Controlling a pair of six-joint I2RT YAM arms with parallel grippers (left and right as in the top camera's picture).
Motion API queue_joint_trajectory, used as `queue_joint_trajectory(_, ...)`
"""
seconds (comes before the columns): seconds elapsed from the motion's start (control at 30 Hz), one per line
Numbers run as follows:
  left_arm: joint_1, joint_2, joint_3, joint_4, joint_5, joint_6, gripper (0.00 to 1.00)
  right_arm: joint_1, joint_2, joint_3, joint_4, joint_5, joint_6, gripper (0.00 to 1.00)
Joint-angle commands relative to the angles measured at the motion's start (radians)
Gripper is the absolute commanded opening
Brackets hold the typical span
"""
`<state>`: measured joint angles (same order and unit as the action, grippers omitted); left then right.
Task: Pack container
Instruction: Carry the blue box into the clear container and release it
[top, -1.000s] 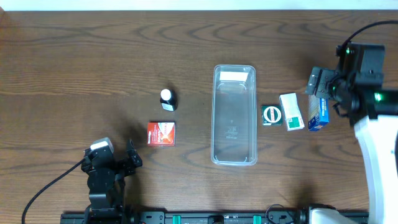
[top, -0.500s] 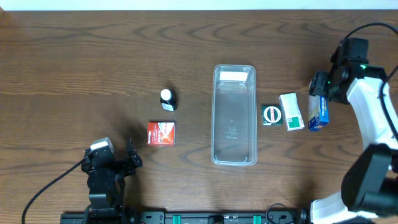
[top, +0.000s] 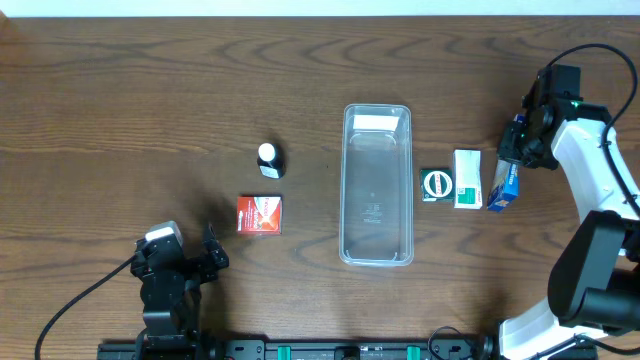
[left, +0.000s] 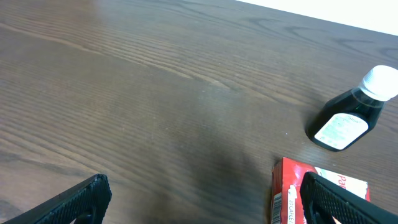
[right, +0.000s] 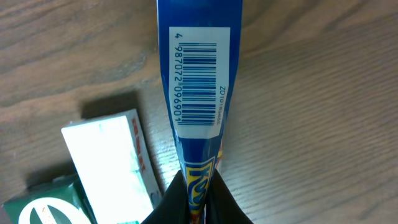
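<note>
The container (top: 377, 185), a long clear plastic tub, lies empty at mid-table. To its right my right gripper (top: 518, 146) is shut on the middle of a blue box (top: 503, 186). In the right wrist view the blue box (right: 196, 81) with its barcode label stands on edge, pinched between my black fingers (right: 180, 202), with the right gripper (right: 199, 200) closed on it. The left gripper (left: 205, 205) stands wide open low over the table at the near left. Nothing is between its fingers, and the right finger (left: 348, 199) lies in front of a red box (left: 289, 193).
A white-and-green box (top: 467, 178) and a small green box (top: 436, 185) lie between the container and the blue box. A dark bottle with a white cap (top: 270, 160) and the red box (top: 260, 214) sit left of the container.
My right gripper came down and shut on the blue box, which has tipped onto its edge and swung slightly toward the white box. The left arm has not moved.
</note>
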<state>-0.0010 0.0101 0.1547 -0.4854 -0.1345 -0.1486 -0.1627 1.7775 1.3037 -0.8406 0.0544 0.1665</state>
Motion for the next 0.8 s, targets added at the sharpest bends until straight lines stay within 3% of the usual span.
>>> queue_joint_trajectory(0.0,0.005,-0.003,-0.018,0.001,-0.008,0.017,0.98,-0.004,-0.105,0.048,-0.016,-0.071,-0.003,0.06)
queue_joint_trajectory(0.37,0.005,-0.003,-0.018,0.0,-0.008,0.017,0.98,0.087,-0.454,0.085,-0.011,-0.501,0.068,0.03)
queue_joint_trajectory(0.57,0.005,-0.003,-0.018,0.001,-0.008,0.017,0.98,0.261,-0.445,0.066,0.035,-0.499,0.208,0.01)
queue_joint_trajectory(0.77,0.005,-0.003,-0.018,0.001,-0.008,0.017,0.98,0.433,-0.329,0.037,0.128,-0.423,0.306,0.02)
